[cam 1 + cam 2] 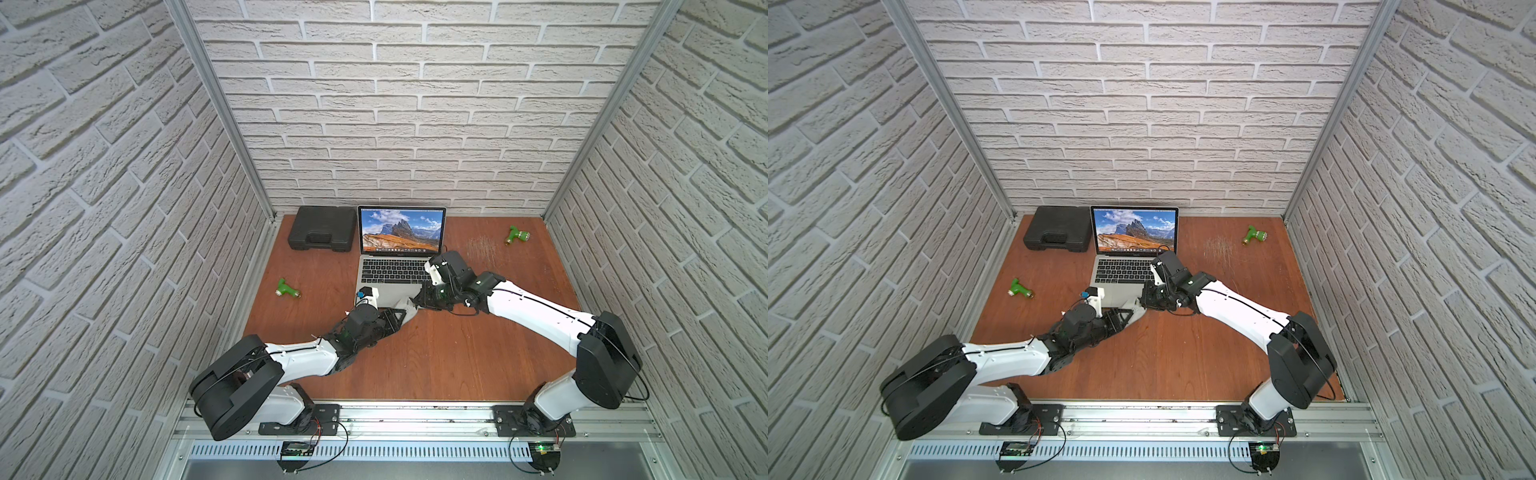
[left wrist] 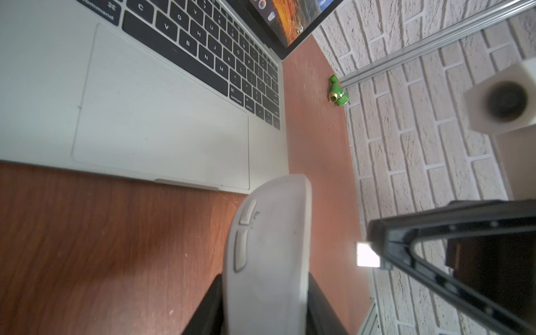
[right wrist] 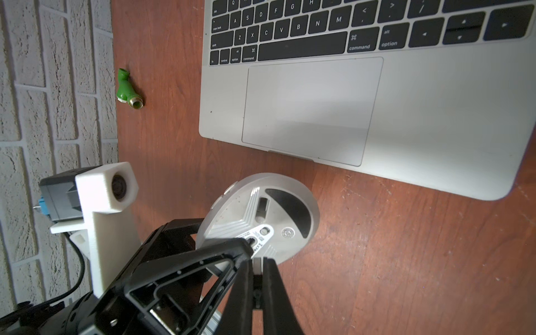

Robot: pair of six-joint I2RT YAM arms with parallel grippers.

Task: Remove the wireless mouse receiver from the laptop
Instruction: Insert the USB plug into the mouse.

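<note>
Closest up, the right gripper (image 3: 258, 261) fills the near part of its wrist view. Its jaws are pressed together on the wireless mouse receiver (image 2: 367, 255), whose silver plug sticks out past the fingertips. The receiver is out of the laptop (image 1: 401, 230) and is held above the wooden surface (image 1: 436, 361), just in front of the laptop's near edge. Facing it, the left gripper (image 2: 265, 293) clamps a light grey mouse (image 3: 261, 214) on its side, underside turned toward the receiver. The left wrist view shows a small gap between plug and mouse. The laptop stands open at the surface's far edge, left of the middle, with a black case (image 1: 322, 228) beside it in the far left corner. A green fitting (image 1: 517, 235) lies near the far right corner, and a second green fitting (image 1: 286, 289) lies near the left edge.
</note>
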